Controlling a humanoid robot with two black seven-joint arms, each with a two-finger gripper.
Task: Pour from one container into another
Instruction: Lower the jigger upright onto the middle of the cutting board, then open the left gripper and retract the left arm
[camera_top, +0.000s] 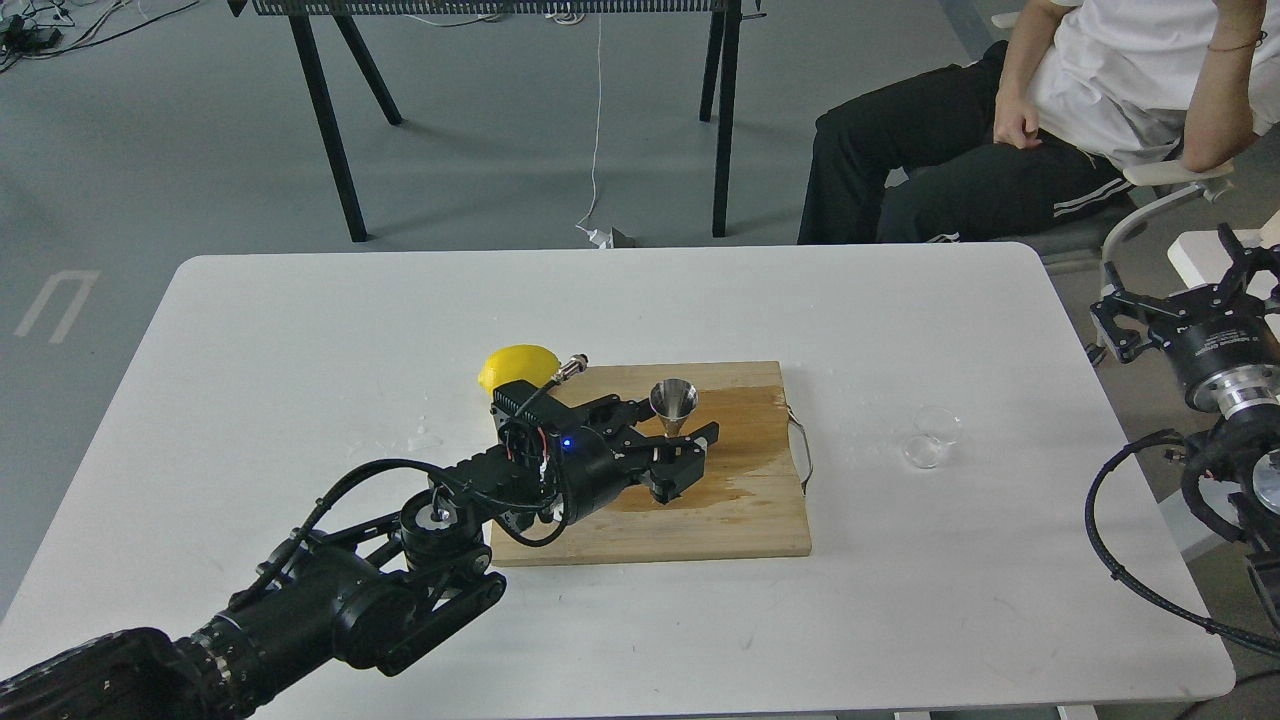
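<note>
The steel jigger (673, 398) is over the wooden cutting board (740, 520), upright, with only its upper cone showing. My left gripper (682, 452) is opening round the jigger's waist, and its fingers hide the lower cone. The tiny clear cup (930, 437) stands on the white table to the right of the board, far from both grippers. My right gripper (1175, 290) hangs off the table's right edge with its fingers spread open and nothing in them.
A yellow lemon (518, 365) lies at the board's back left corner, just behind my left wrist. A dark wet stain (745, 440) covers the board's middle. Water droplets (425, 437) spot the table left of it. A seated person (1060, 110) is beyond the far right corner.
</note>
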